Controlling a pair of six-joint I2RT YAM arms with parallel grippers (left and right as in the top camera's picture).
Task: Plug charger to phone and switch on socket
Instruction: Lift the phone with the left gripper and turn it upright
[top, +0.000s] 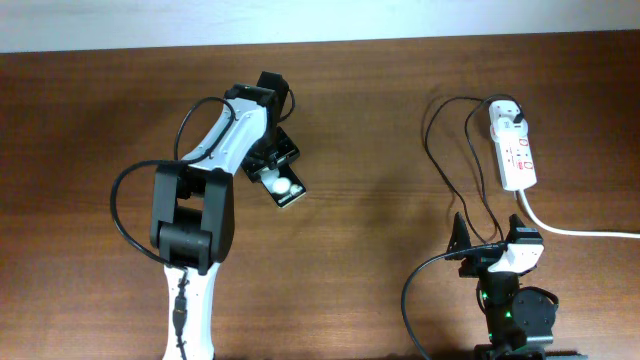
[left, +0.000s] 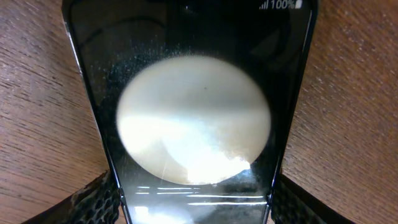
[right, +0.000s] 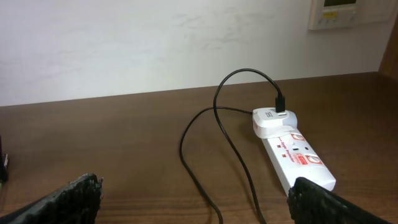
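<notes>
the small flat glossy black phone (top: 284, 186) lies slantwise on the dark brown wooden table (top: 380, 200), left of middle and toward the far side, under the left arm's wrist. in the left wrist view its screen fills the frame, with a big bright round reflection and "100%" at the top. the left gripper (left: 196, 204) straddles the phone across its width. its black ribbed fingers (left: 93, 200) sit right against both long edges, so the jaws are closed on it at phone width.

well apart, at the far right, lies the white elongated plastic socket strip (top: 515, 150) with red marks. a white adapter block (right: 273, 121) sits in its far end, and the long thin black charger cable (right: 216, 102) rises from it, loops leftward and trails toward the right gripper (right: 202, 205). i cannot make out the cable's connector tip. a thick white cord (top: 590, 232) leaves the strip's near end to the right. the right gripper sits near the front edge, jaws spread wide, holding nothing.
</notes>
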